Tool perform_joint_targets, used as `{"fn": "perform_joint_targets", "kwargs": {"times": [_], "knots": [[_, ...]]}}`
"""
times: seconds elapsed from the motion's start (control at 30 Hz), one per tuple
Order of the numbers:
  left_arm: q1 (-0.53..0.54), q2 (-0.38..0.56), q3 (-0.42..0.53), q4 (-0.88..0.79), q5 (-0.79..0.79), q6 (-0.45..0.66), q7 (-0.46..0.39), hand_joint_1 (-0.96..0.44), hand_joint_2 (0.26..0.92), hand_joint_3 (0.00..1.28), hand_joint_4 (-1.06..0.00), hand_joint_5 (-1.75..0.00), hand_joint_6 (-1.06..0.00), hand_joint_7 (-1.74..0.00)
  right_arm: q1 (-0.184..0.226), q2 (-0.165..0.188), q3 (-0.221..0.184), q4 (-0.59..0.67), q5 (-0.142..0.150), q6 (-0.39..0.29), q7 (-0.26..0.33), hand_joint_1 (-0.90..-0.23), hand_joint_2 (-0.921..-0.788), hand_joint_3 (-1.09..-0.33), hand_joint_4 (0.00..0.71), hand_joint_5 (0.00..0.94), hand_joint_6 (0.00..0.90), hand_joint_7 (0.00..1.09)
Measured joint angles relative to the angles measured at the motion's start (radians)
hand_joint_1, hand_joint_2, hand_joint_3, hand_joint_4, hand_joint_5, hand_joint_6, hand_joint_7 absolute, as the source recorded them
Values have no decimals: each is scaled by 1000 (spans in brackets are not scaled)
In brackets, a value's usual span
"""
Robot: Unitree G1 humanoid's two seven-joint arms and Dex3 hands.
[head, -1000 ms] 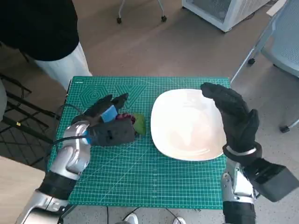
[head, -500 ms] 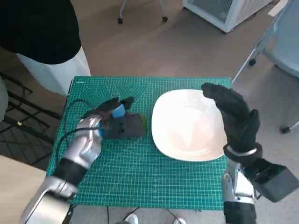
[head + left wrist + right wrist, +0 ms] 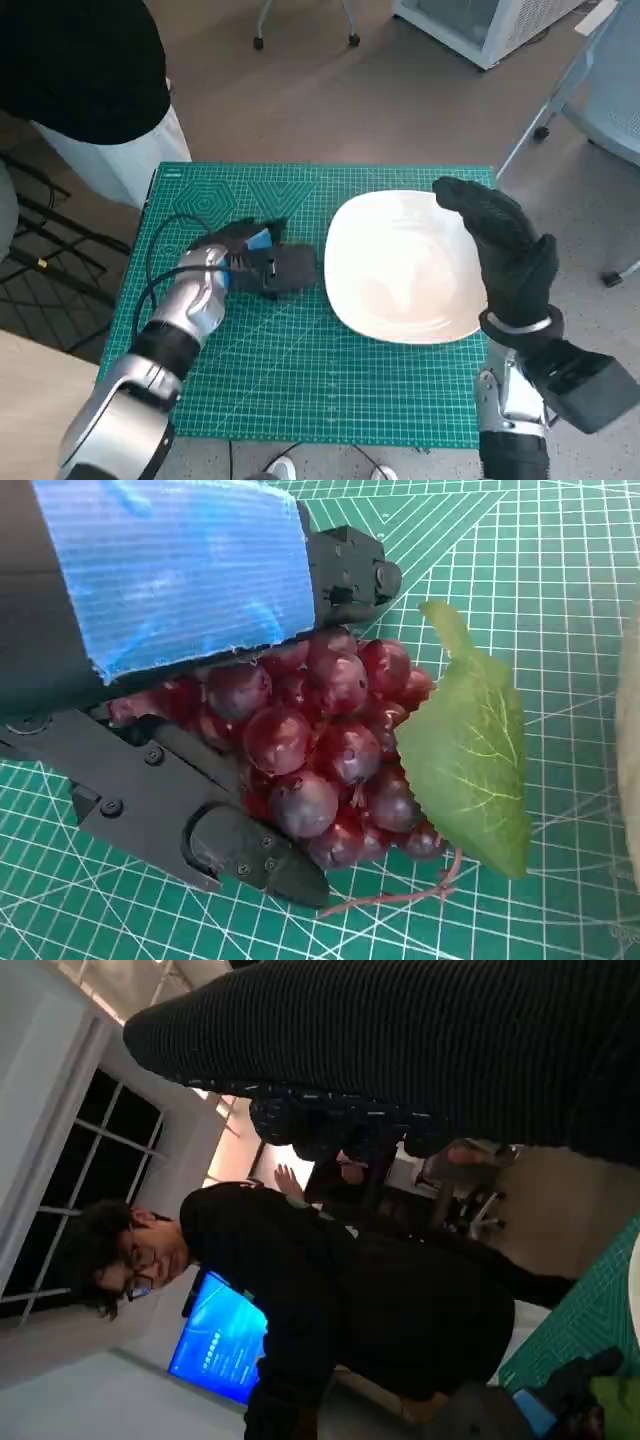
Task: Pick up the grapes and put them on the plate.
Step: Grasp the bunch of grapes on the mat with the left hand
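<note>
I have the left robot hand (image 3: 190,680) closing round the bunch of dark red plastic grapes with a green leaf (image 3: 335,750), which lies on the green gridded surface (image 3: 300,370) just beside the white round plate (image 3: 400,265). It looks light, lumpy and slick, so I would grip the cluster's body, not the leaf. The right robot hand (image 3: 500,250) hovers spread and empty over the plate's edge.

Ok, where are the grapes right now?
In the left wrist view the grapes sit on the green mat within the left hand, just left of the white plate.
</note>
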Motion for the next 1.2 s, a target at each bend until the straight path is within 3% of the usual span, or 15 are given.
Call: {"fn": "perform_joint_targets", "kwargs": {"times": [0.73,1.0,1.03,1.1,1.13,1.2], "knots": [[-22,-17,-17,60,-5,-2,14,-350,699,0,1,1,-140,-6,0,0,4,-2,-1,1,-7,-489,-921,-585,245,4,-1,570],[-24,-22,-8,75,-25,-12,40,-108,704,7,-10,-3,-193,-25,0,0,6,-5,0,6,-7,-489,-921,-585,245,4,-1,569],[-25,-22,-6,80,-29,-16,47,-72,713,12,-61,-13,-216,-30,0,0,5,-6,0,6,-7,-489,-921,-585,245,4,-1,569],[-25,-23,-5,88,-33,-22,63,42,737,59,-256,-225,-302,-49,0,-1,5,-6,1,7,-7,-489,-921,-585,245,4,-1,569],[-26,-24,-5,92,-33,-25,74,124,731,149,-383,-448,-380,-65,0,-1,5,-6,1,7,-7,-489,-921,-585,245,4,-1,569],[-26,-25,-10,95,-30,-32,103,267,681,396,-527,-934,-539,-104,0,-1,5,-6,1,7,-7,-489,-921,-585,245,3,-1,569]]}}
